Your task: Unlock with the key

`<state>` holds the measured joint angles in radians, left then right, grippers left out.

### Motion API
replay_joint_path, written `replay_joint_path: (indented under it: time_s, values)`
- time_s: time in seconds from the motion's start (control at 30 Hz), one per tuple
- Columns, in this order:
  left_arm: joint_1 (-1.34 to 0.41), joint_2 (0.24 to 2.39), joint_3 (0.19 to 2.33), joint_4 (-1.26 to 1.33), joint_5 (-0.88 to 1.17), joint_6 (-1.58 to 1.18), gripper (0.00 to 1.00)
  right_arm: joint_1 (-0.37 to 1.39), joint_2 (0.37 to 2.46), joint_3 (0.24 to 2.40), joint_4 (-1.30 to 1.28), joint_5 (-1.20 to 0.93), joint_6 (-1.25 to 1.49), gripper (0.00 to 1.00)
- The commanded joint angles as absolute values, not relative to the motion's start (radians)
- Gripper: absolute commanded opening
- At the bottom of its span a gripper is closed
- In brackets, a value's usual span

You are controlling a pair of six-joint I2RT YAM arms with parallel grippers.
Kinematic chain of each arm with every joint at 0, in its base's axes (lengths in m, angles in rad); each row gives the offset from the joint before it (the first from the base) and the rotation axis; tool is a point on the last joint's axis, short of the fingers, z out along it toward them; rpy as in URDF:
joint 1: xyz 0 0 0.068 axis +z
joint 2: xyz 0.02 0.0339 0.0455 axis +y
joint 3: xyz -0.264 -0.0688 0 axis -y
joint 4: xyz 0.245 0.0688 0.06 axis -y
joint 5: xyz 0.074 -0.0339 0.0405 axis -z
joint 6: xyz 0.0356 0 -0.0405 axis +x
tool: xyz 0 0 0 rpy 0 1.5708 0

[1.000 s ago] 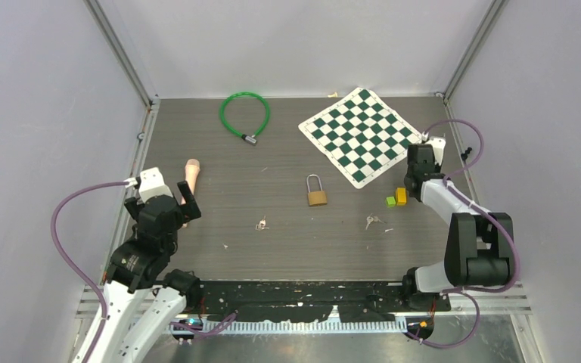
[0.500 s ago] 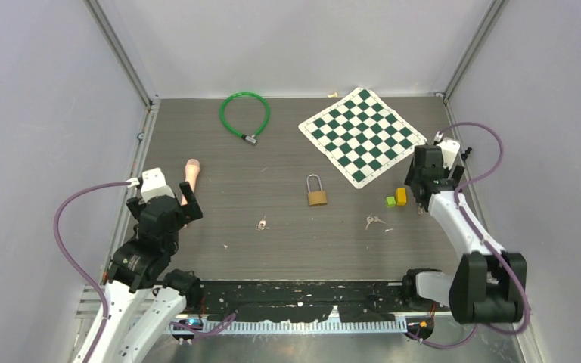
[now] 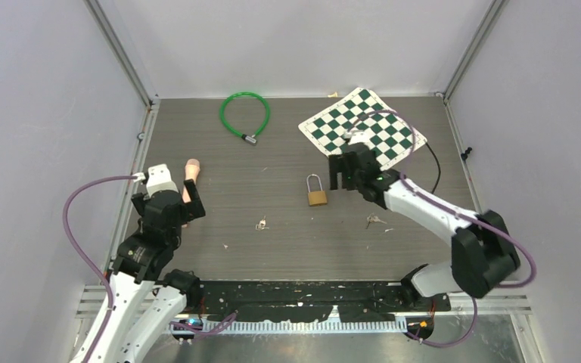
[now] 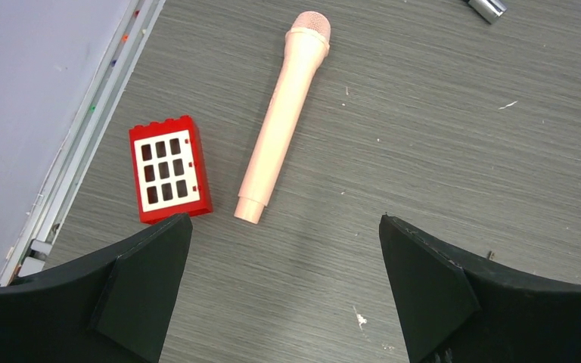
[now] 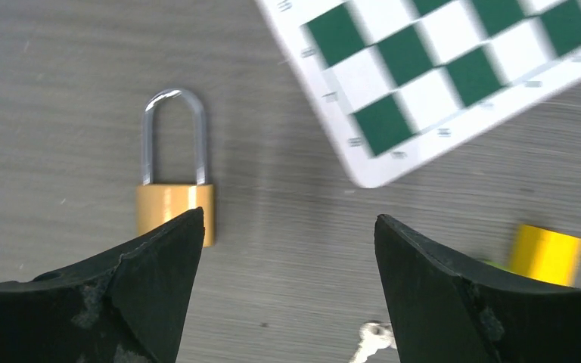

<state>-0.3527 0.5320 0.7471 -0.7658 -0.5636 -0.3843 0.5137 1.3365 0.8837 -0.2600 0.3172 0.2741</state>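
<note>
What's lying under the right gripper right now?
Under the open right gripper: bare table, the padlock by one finger, a chessboard corner ahead, a yellow block and a key at the frame's edges. That finger covers the padlock's lower corner; its keyhole cannot be seen.

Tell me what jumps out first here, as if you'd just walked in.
The green-and-white chessboard mat at the far right and the green cable lock at the far left-centre catch the eye first. Mid-table, the open right gripper hovers just right of the brass padlock, with keys lying nearer the arm bases.
</note>
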Motion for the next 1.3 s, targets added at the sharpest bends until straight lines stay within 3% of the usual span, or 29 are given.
replay_joint_path:
  time_s: [0.0, 0.27, 0.47, 0.67, 0.87, 0.97, 1.1, 1.17, 1.27]
  values:
    - [-0.344, 0.551, 0.744, -0.716, -0.569, -0.371, 1.00, 0.618, 1.482, 0.983, -0.233, 0.286, 0.355, 0.91]
    - [-0.338, 0.572, 0.745, -0.718, -0.565, -0.370, 1.00, 0.722, 1.711, 1.099, -0.246, 0.346, 0.392, 0.95]
    - [-0.334, 0.571, 0.742, -0.718, -0.564, -0.368, 1.00, 0.745, 1.803, 1.096, -0.252, 0.377, 0.381, 0.92]
    - [-0.324, 0.572, 0.744, -0.720, -0.560, -0.370, 1.00, 0.768, 1.837, 1.072, -0.223, 0.326, 0.376, 0.79]
    - [-0.321, 0.574, 0.743, -0.717, -0.561, -0.368, 1.00, 0.840, 1.784, 1.012, -0.202, 0.279, 0.338, 0.45]
    - [-0.319, 0.575, 0.743, -0.717, -0.555, -0.368, 1.00, 0.902, 1.754, 0.995, -0.209, 0.266, 0.318, 0.40]
    - [-0.316, 0.579, 0.744, -0.719, -0.551, -0.368, 1.00, 0.951, 1.724, 0.995, -0.225, 0.246, 0.315, 0.40]
    - [-0.315, 0.581, 0.745, -0.717, -0.551, -0.367, 1.00, 0.967, 1.718, 1.002, -0.226, 0.221, 0.314, 0.46]
    - [-0.312, 0.581, 0.743, -0.719, -0.553, -0.366, 1.00, 0.978, 1.728, 1.034, -0.228, 0.179, 0.317, 0.68]
